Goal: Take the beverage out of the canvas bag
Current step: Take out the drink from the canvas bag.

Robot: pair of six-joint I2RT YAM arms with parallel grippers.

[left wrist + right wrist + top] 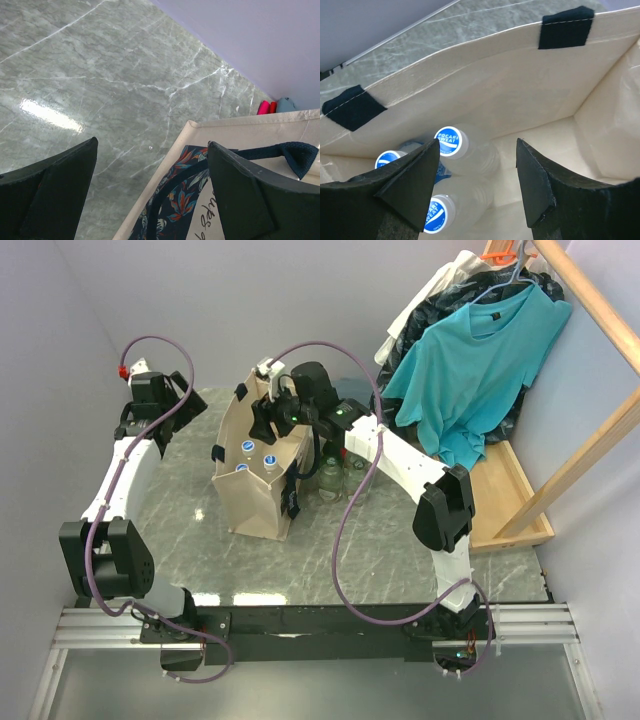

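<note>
The beige canvas bag (256, 502) stands upright mid-table with its mouth open. Three clear beverage bottles with blue and white caps (247, 446) stand inside it. In the right wrist view the caps (451, 141) sit low against the bag's inner wall (520, 85). My right gripper (268, 423) hovers over the bag's mouth, open and empty (478, 145), with the bottles below and left of its jaws. My left gripper (140, 425) is open and empty (152, 143) above the table, left of the bag's corner (220, 130), whose dark floral strap (185, 200) lies below it.
Two clear bottles (331, 480) stand on the table just right of the bag. A teal shirt (480, 360) hangs on a wooden rack (590, 440) at the far right. Walls close the left and back sides. Small red (266, 107) and blue objects lie at the back edge.
</note>
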